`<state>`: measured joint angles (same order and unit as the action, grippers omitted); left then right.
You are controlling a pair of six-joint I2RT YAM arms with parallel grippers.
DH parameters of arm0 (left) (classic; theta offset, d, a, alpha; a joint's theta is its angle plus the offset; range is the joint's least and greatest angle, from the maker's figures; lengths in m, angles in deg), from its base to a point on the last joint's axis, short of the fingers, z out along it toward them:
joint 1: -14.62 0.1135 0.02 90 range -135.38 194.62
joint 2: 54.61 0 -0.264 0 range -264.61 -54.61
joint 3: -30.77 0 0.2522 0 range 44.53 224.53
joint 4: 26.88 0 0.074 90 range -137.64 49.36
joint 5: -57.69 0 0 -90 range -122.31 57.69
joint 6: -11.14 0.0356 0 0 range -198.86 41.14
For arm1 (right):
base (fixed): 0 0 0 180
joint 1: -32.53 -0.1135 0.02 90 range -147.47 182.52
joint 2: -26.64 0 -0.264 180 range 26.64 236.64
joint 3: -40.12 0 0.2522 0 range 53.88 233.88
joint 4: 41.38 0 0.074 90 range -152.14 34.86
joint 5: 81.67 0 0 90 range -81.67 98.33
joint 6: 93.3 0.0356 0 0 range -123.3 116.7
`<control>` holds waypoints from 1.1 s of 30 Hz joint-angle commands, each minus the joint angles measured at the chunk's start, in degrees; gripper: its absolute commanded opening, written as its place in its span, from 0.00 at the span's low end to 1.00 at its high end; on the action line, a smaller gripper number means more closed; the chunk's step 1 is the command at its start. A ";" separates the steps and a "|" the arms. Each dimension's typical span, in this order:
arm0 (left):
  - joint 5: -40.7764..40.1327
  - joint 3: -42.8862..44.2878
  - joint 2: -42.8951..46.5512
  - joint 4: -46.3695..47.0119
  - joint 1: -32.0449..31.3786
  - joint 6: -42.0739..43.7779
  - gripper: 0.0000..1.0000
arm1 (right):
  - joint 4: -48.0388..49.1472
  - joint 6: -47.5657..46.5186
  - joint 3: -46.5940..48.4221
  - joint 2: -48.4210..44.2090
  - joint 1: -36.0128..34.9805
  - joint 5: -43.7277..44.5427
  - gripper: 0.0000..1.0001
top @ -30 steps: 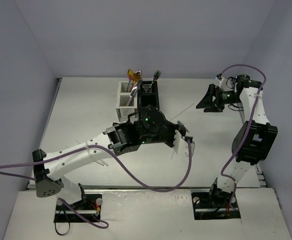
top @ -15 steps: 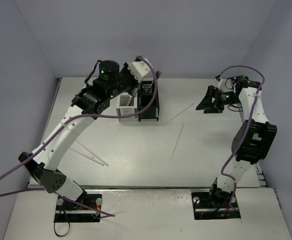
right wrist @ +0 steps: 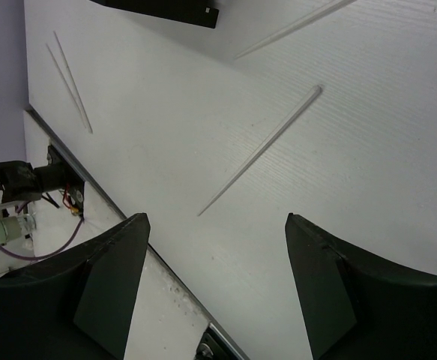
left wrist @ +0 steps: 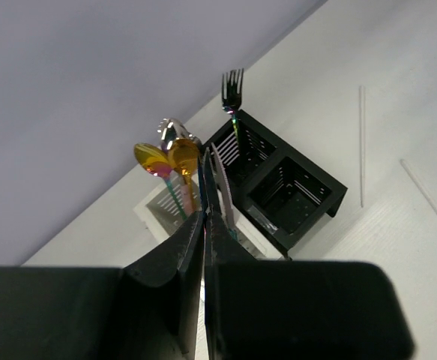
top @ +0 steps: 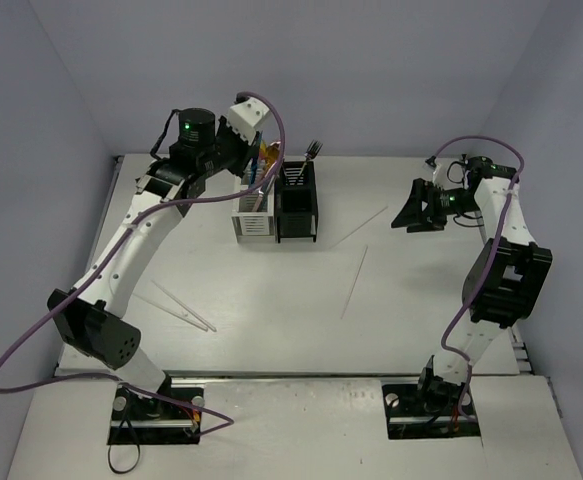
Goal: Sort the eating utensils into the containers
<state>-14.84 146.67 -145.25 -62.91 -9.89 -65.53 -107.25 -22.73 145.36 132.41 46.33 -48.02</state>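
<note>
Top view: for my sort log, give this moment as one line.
left gripper shut on knife over white caddy | right gripper open, empty, above table | fork in black caddy | four sticks loose

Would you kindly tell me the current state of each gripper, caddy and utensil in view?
Left gripper: shut on knife.
Right gripper: open, empty.
Fork: upright in black caddy.
Spoons: upright in white caddy.
Sticks: lying flat on table.
</note>
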 commanded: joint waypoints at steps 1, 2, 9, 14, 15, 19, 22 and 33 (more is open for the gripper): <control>4.44 -0.34 0.17 8.78 0.95 -3.82 0.00 | -1.45 -1.31 0.02 -1.32 -0.27 0.66 0.70; 4.72 -0.82 -0.12 9.64 1.06 -4.14 0.00 | -1.51 -1.32 0.01 -1.29 -0.27 0.85 0.70; 5.48 -5.73 -1.58 14.31 2.49 -4.36 0.00 | -1.50 -1.85 0.66 -1.90 -0.46 2.54 0.70; 5.91 -9.01 -1.87 15.37 3.46 -3.44 0.00 | -1.50 -2.23 1.11 -2.20 -1.01 3.31 0.70; 5.95 -9.58 -1.90 15.27 3.62 -3.25 0.00 | -1.50 -2.29 1.16 -2.24 -1.23 3.41 0.70; 6.61 -11.24 -1.54 14.56 4.30 -3.00 0.18 | -1.50 -2.98 1.09 -2.62 -2.91 4.52 0.70; 6.68 -11.61 -0.86 13.92 4.72 -3.78 0.41 | -1.41 -3.72 0.16 -3.33 -4.20 5.76 0.69; 14.57 -13.01 10.32 -1.97 12.81 1.61 0.50 | -1.40 -7.98 -1.26 -8.89 -7.60 9.04 0.69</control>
<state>-7.02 133.69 -144.95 -56.71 -1.08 -69.03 -107.24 -27.53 144.41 129.87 39.79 -40.41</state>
